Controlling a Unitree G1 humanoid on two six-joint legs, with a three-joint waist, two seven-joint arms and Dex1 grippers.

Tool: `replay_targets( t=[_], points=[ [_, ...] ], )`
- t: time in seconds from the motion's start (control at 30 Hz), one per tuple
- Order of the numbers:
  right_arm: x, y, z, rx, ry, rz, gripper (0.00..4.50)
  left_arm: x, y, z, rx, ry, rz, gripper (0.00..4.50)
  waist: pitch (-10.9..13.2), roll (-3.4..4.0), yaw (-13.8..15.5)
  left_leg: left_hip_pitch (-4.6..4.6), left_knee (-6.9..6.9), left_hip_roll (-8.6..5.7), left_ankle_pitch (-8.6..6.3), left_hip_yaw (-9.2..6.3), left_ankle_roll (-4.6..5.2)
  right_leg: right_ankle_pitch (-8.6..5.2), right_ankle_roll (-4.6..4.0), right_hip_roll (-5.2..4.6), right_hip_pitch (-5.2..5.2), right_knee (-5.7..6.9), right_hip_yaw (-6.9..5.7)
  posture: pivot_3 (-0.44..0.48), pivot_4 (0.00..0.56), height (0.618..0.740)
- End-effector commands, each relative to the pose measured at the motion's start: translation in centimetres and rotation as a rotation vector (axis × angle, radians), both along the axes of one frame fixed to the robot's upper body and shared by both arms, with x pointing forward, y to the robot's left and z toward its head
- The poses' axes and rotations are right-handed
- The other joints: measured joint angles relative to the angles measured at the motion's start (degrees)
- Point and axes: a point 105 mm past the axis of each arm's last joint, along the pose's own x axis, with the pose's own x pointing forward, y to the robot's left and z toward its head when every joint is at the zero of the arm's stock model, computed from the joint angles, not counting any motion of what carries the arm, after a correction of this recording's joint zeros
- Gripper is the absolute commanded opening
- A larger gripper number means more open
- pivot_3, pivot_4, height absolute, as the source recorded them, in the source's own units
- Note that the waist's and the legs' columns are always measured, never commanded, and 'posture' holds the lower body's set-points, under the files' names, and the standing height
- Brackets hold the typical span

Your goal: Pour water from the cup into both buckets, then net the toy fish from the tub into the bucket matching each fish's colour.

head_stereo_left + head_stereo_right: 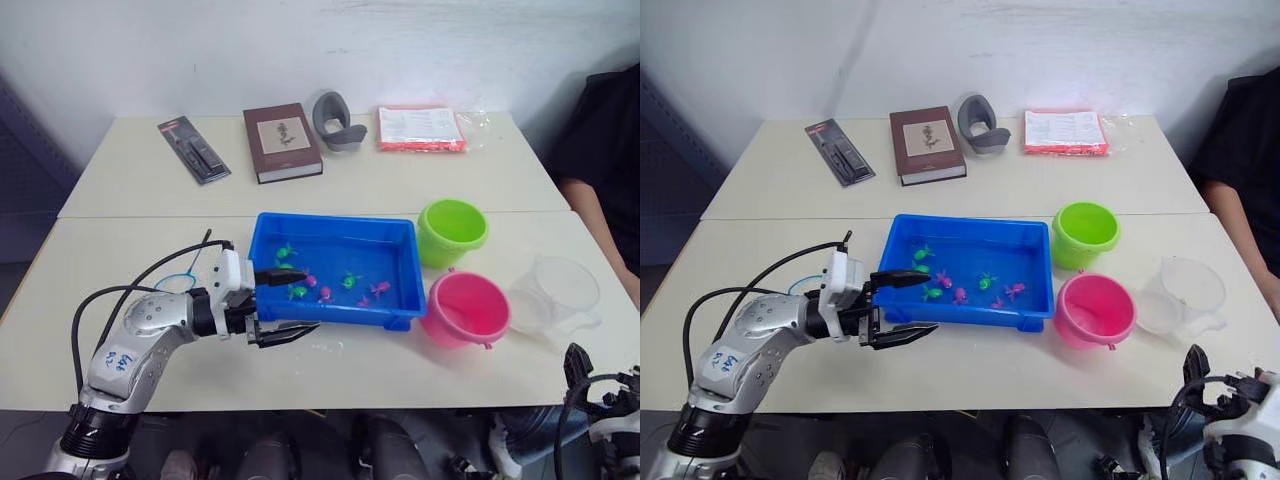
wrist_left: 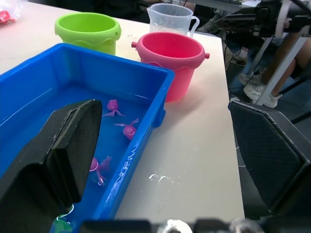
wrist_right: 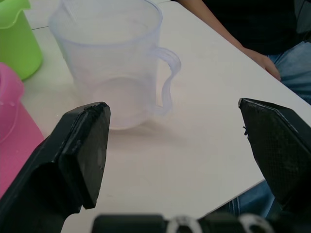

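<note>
The blue tub (image 1: 402,250) sits mid-table and holds water, green toy fish (image 1: 287,251) and pink ones (image 2: 129,130). To its right stand the green bucket (image 1: 452,231), the pink bucket (image 1: 466,308) and, furthest right, the clear cup (image 1: 556,293), upright. My left gripper (image 1: 306,298) is open and straddles the tub's near-left front wall, with one finger (image 2: 73,145) over the water and the other over the table. The net's blue hoop (image 1: 180,283) lies on the table behind my left arm. My right gripper (image 3: 170,103) is open, low at the table's near right edge, facing the cup (image 3: 114,63).
At the back lie a brown book (image 1: 282,142), a black packaged tool (image 1: 193,150), a grey holder (image 1: 337,121) and a red-edged packet (image 1: 420,128). A person sits at the right edge (image 1: 600,150). Water drops (image 2: 160,178) mark the table before the tub.
</note>
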Motion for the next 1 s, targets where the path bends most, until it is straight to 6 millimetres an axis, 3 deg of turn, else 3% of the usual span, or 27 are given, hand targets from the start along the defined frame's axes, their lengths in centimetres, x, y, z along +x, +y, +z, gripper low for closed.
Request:
replay_targets(
  t=[0.03,0.17,0.37,1.0],
  points=[
    [0.6,-2.2,0.4,-0.011,-0.012,-0.067,4.50,-0.4,-0.9,1.1,-0.017,-0.040,-0.028,4.48,0.02,-0.23,0.00,-0.02,-0.01,0.03,0.00,0.00,0.00,0.00,0.00,0.07,0.01,-0.02,0.00,0.000,0.150,0.740],
    [1.9,-3.6,0.2,0.014,-0.023,-0.089,4.50,-0.3,-0.7,1.1,-0.027,-0.046,0.004,4.48,0.01,-0.28,-0.06,-0.06,-0.05,0.06,-0.05,0.11,0.05,0.01,0.02,0.26,-0.01,-0.02,0.07,0.000,0.150,0.740],
    [4.1,-4.2,0.7,0.039,-0.050,-0.042,4.50,-0.6,-0.7,0.7,-0.034,-0.052,0.035,4.48,0.02,-0.23,0.13,-0.01,-0.05,0.12,-0.03,0.12,0.01,0.00,0.01,0.37,-0.02,-0.04,0.11,0.000,0.150,0.740],
    [6.7,-6.9,-0.8,0.144,-0.073,-0.071,4.50,0.0,-1.4,1.1,-0.049,-0.092,0.045,4.48,0.02,-0.17,0.04,0.01,-0.02,0.13,0.00,0.18,0.00,0.00,0.00,0.36,-0.03,-0.03,0.16,0.000,0.150,0.740]
  ],
)
